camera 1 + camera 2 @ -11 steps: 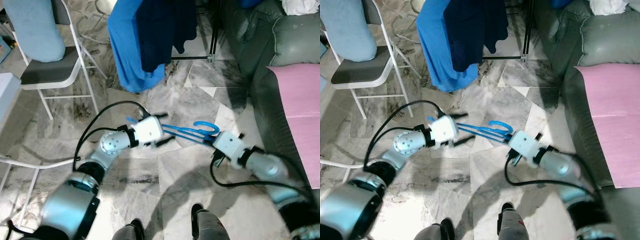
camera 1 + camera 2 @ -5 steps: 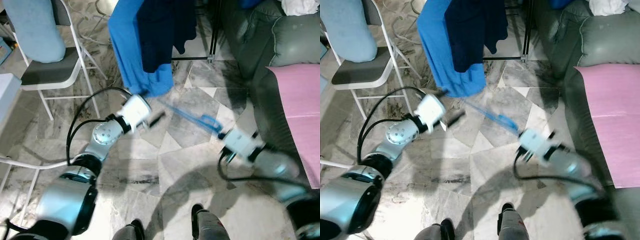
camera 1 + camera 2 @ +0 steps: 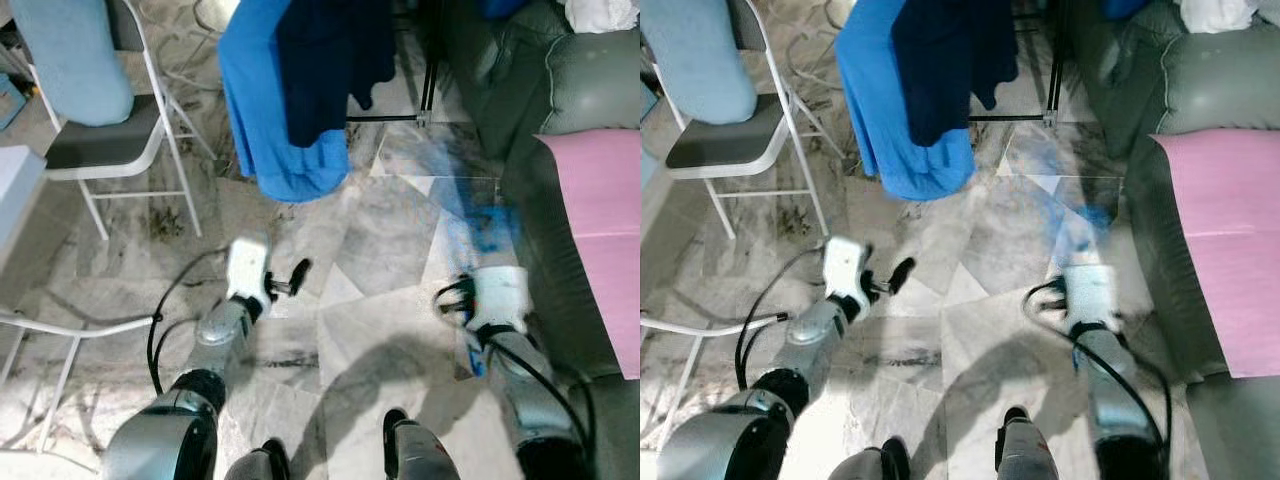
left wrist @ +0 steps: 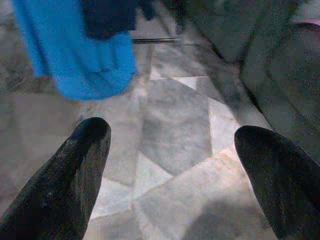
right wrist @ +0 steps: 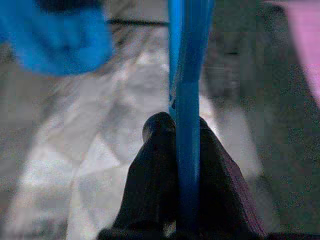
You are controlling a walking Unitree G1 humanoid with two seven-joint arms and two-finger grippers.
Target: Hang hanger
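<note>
The blue plastic hanger (image 5: 189, 75) is clamped between the two black fingers of my right gripper (image 5: 180, 125), which is shut on it. In the left eye view the hanger (image 3: 470, 195) is a blurred blue streak rising from the right gripper (image 3: 492, 262) towards the sofa's edge. My left gripper (image 3: 290, 278) hangs low over the marble floor on the left. Its fingers (image 4: 75, 165) are open, with nothing but floor tiles between them. A bright blue garment (image 3: 280, 110) and a dark navy one (image 3: 330, 50) hang ahead on a black rack (image 3: 430, 60).
A white folding chair (image 3: 100, 145) with a pale blue cloth over its back stands at the left. A grey sofa (image 3: 560, 90) with a pink cover (image 3: 600, 220) runs along the right. Cables lie on the floor behind the chair.
The left gripper has let go of the hanger and dropped back towards my body. The right gripper now carries the hanger alone and has swung it right and forward.
</note>
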